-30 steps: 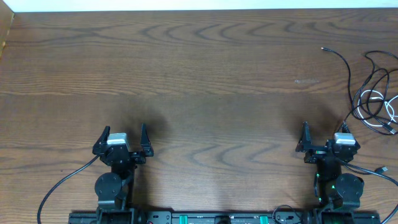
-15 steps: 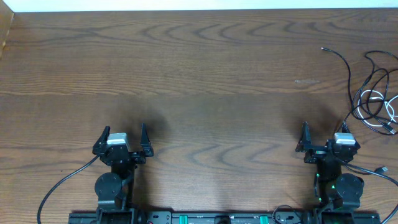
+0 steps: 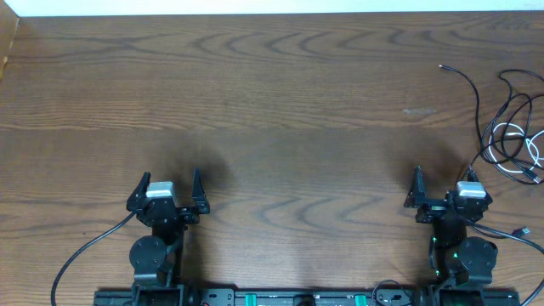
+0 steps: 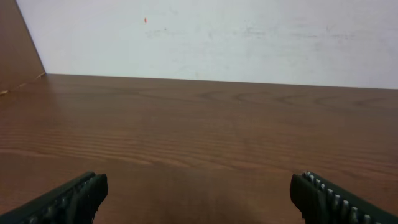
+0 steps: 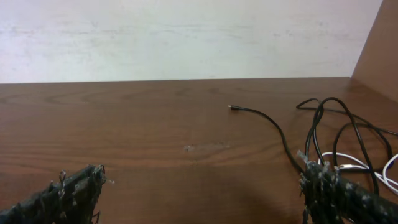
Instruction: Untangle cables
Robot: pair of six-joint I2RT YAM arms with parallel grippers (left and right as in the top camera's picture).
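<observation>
The cables (image 3: pixel 507 127) lie in a loose tangle at the table's far right edge: black cords looped over a white cord (image 3: pixel 512 169). One black strand runs out leftward to a small plug end (image 3: pixel 442 65). In the right wrist view the same black strand (image 5: pixel 278 130) and the white cord (image 5: pixel 351 167) lie ahead and to the right. My right gripper (image 3: pixel 444 174) (image 5: pixel 202 177) stands open near the front edge, short of the tangle and touching nothing. My left gripper (image 3: pixel 170 176) (image 4: pixel 199 186) is open at the front left, over bare wood.
The brown wooden table (image 3: pixel 272 93) ends at a pale wall along the back. A raised wooden side panel (image 4: pixel 18 50) stands at the left edge, another (image 5: pixel 379 43) at the right. The arms' own thick black cables (image 3: pixel 81 255) trail off near the front edge.
</observation>
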